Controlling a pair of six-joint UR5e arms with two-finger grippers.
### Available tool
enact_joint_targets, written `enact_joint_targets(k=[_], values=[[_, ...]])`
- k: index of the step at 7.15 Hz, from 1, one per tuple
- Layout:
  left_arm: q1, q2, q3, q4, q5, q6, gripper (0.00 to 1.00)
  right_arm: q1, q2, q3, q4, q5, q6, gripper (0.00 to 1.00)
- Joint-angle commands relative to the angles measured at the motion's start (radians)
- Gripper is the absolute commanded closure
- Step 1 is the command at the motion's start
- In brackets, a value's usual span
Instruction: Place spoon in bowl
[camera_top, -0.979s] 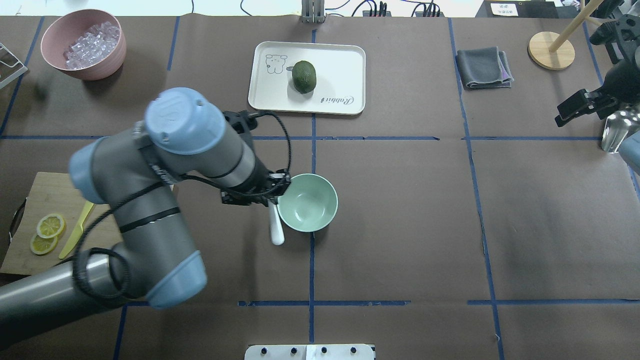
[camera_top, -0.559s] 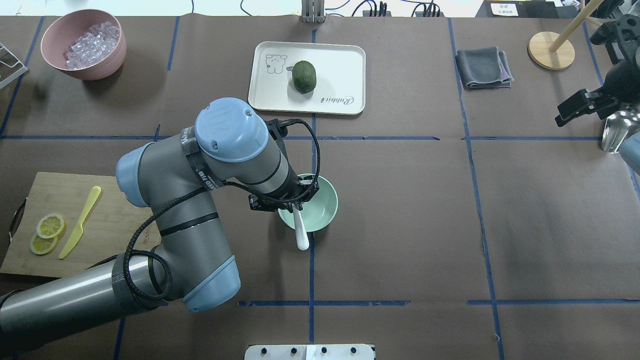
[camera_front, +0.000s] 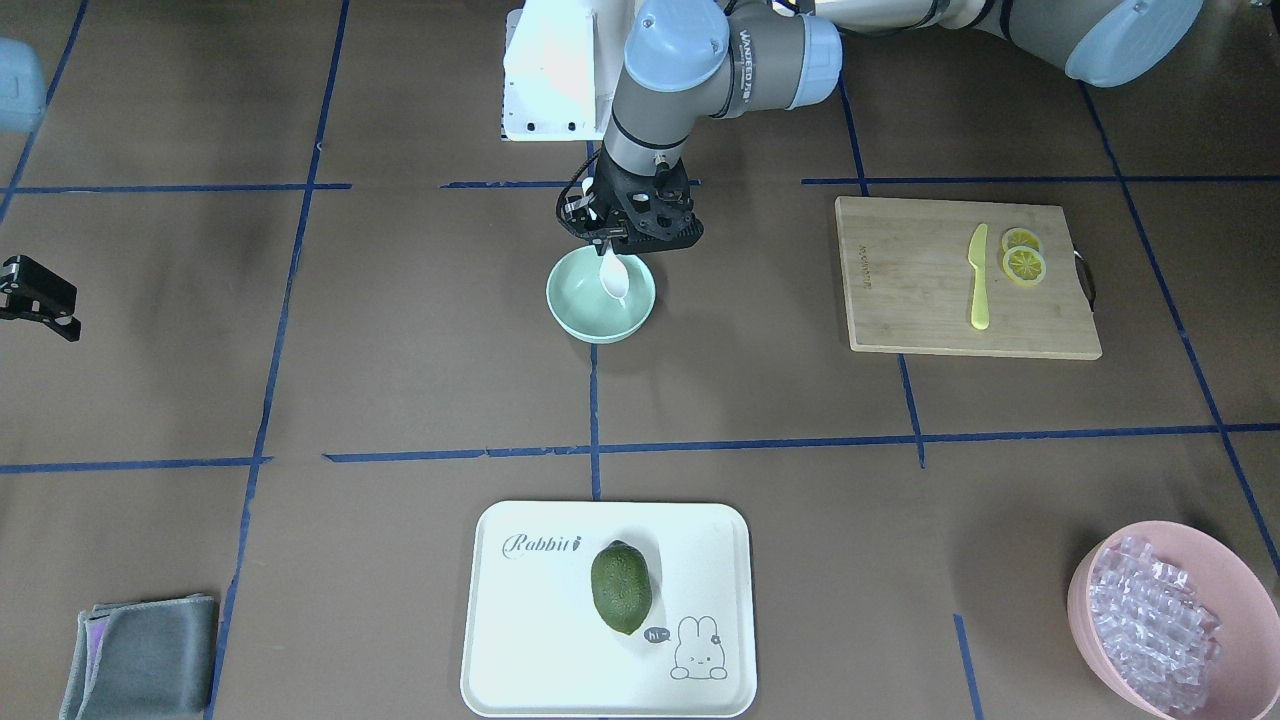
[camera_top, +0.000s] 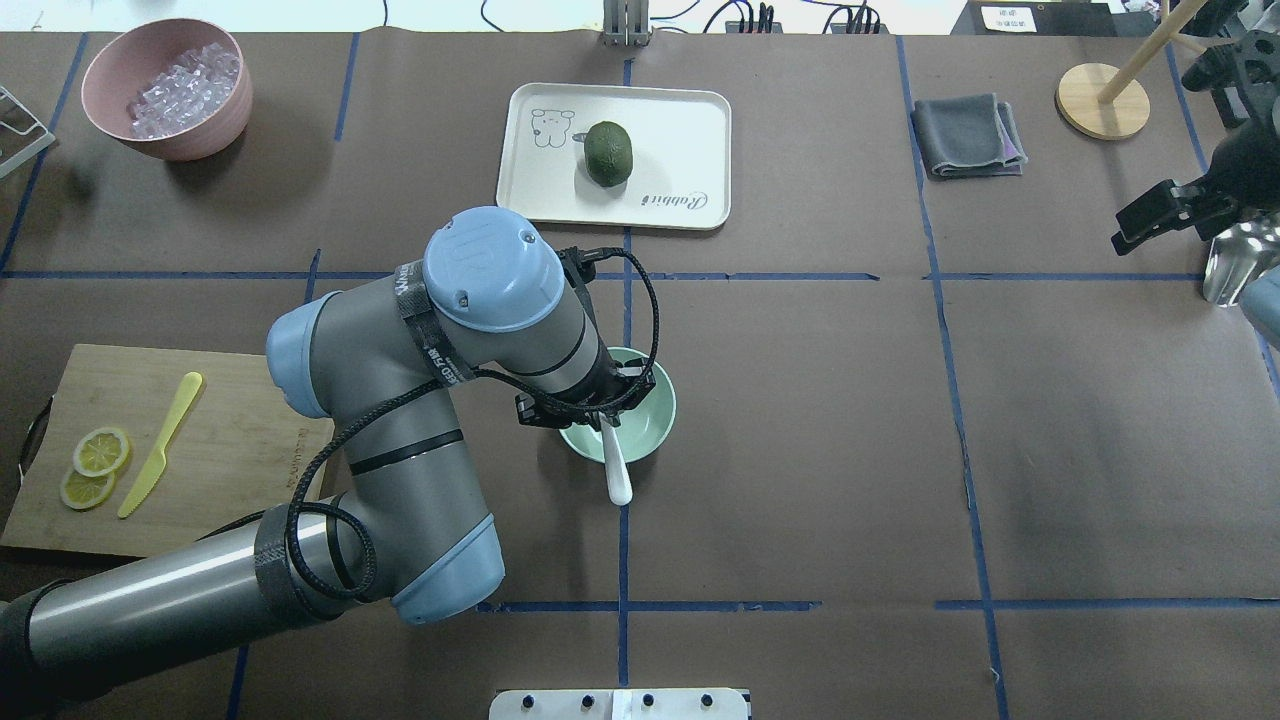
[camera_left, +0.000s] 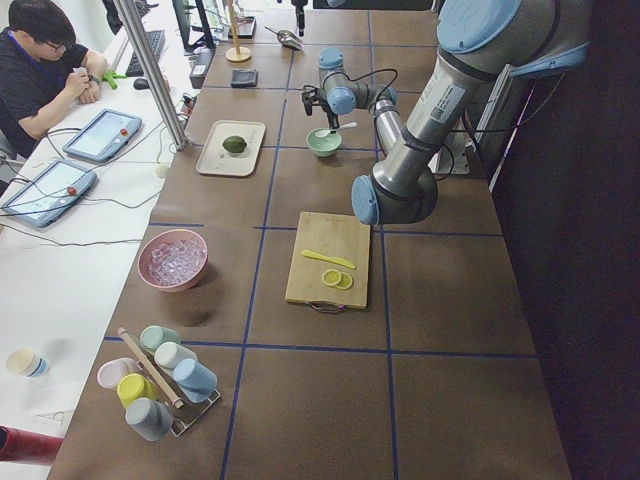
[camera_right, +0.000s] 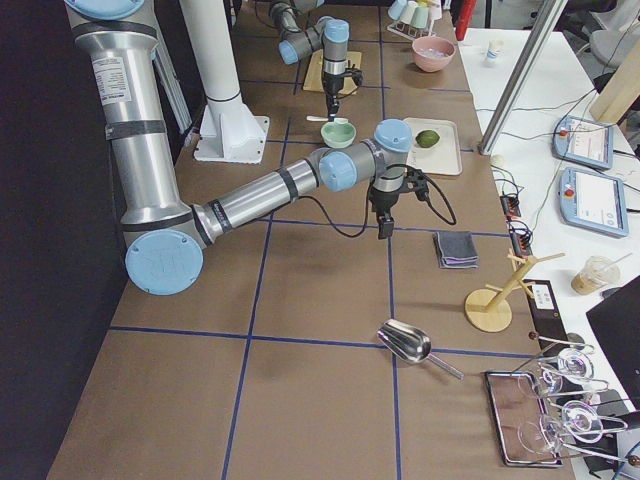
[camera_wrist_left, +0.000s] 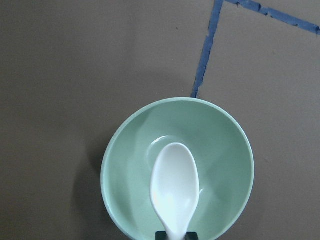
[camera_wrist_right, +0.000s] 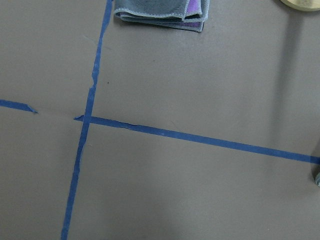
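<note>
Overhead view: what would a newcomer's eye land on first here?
The big left arm reaches to the centre, its end effector shut on a white spoon held over the mint-green bowl. Beyond it, a dark green fruit lies on the white tray at the far side.

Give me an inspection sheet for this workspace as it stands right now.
Surface: table covered in brown paper with a blue tape grid.
Job's things: spoon held by its handle, scoop over the bowl, not yet released.
Clutter: tray with a green fruit; cutting board with yellow knife and lemon slices; pink bowl; grey cloth; wooden stand.
Grippers: left gripper shut on the spoon; right gripper off to the side, state unclear.
Cables: black cable looped at the left wrist.
Surroundings: person seated at a side desk.
</note>
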Motion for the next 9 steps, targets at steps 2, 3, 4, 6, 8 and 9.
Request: enact_joint_targets(k=[2, 3, 4, 6, 8, 9], values=[[-0.004, 0.003, -0.004, -0.011, 0.043, -0.003, 0.0, 0.0, -0.004, 0.004, 0.0, 0.0, 0.0, 0.0], [-0.024, 0.01, -0.017, -0.006, 0.038, 0.003, 0.0, 0.0, -0.01, 0.004, 0.002, 0.002, 0.0, 0.0], [-0.061, 0.033, -0.078, 0.073, 0.018, 0.047, 0.0, 0.017, -0.039, 0.004, 0.008, 0.029, -0.009, 0.0], [-0.186, 0.173, -0.315, 0.312, -0.037, 0.379, 0.0, 0.075, -0.157, -0.005, 0.162, 0.057, -0.032, 0.0], [-0.391, 0.345, -0.39, 0.333, -0.185, 0.669, 0.0, 0.19, -0.255, -0.03, 0.181, 0.064, -0.206, 0.0], [-0.514, 0.436, -0.39, 0.334, -0.263, 0.856, 0.0, 0.277, -0.257, -0.092, 0.178, 0.09, -0.329, 0.0]])
